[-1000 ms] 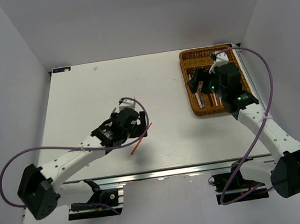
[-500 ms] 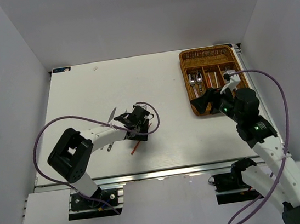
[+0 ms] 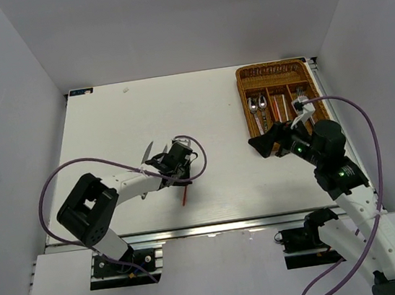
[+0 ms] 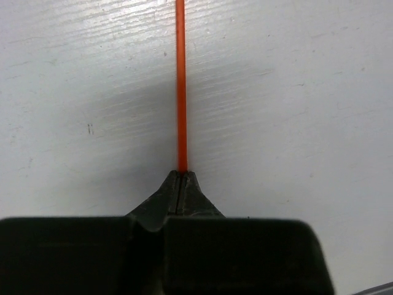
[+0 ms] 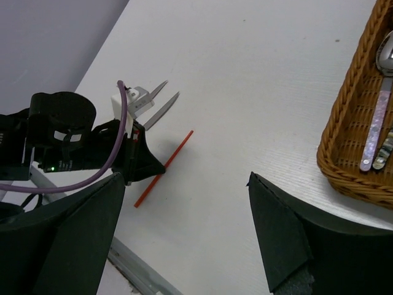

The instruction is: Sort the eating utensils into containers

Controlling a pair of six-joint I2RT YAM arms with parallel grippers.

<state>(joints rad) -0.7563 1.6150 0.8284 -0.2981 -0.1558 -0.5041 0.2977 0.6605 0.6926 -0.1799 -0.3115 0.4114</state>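
Observation:
One thin red chopstick [image 4: 180, 86] runs straight out from my left gripper [image 4: 182, 173], whose jaws are shut on its middle. From above, the chopstick [image 3: 186, 193] points toward the table's near edge, low over the white surface. The brown wicker tray [image 3: 247, 112] at the back right holds two silver spoons [image 3: 256, 103], red sticks [image 3: 276, 110] and forks [image 3: 300, 95] in its long slots. My right gripper [image 3: 261, 144] hovers open and empty by the tray's near-left corner. Its wrist view shows the chopstick [image 5: 175, 150] and the tray's edge [image 5: 344, 153].
Two silver knife blades [image 5: 161, 102] [image 3: 148, 152] poke out from behind the left wrist. They lie on the table [image 3: 207, 110] under the left arm. A purple cable loops off each arm. Grey walls close the table on three sides.
My left gripper has come down and shut on the red chopstick, which has turned to point nearer the front edge. The right arm has drawn back from over the tray to its near-left corner.

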